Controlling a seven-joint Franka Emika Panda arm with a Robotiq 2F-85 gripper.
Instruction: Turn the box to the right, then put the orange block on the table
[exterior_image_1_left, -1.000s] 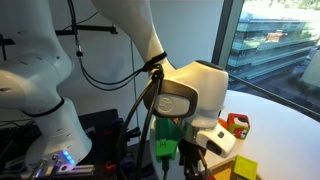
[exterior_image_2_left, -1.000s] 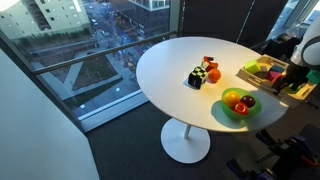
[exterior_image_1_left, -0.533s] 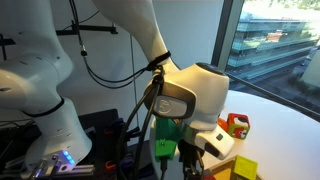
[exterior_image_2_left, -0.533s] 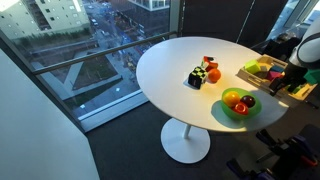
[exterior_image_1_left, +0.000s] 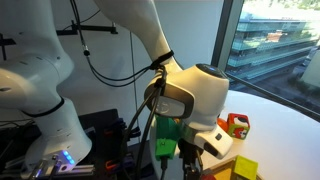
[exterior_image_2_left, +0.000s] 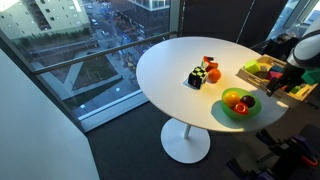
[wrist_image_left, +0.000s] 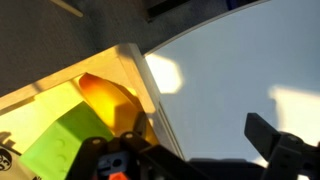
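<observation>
The box (exterior_image_2_left: 260, 72), low and wide with yellow, green and red pieces, sits at the edge of the round white table (exterior_image_2_left: 180, 55). In the wrist view its pale wall (wrist_image_left: 133, 75) runs between my fingers. An orange-yellow block (wrist_image_left: 105, 95) and a green block (wrist_image_left: 62, 142) lie inside it. My gripper (wrist_image_left: 180, 150) is open and hangs over the box's corner, with one finger over the white top. In an exterior view the gripper (exterior_image_2_left: 288, 72) is at the box's side. In an exterior view the gripper (exterior_image_1_left: 190, 150) is largely hidden by the wrist.
A black and yellow-green cube (exterior_image_2_left: 196, 78), a small red cube (exterior_image_2_left: 209, 63) and an orange round thing (exterior_image_2_left: 213, 74) stand mid-table. A green bowl of fruit (exterior_image_2_left: 240, 104) is near the box. The red cube (exterior_image_1_left: 237, 124) also shows behind my wrist. Windows surround the table.
The wrist has shifted very slightly in the exterior view. Nothing on the table has moved.
</observation>
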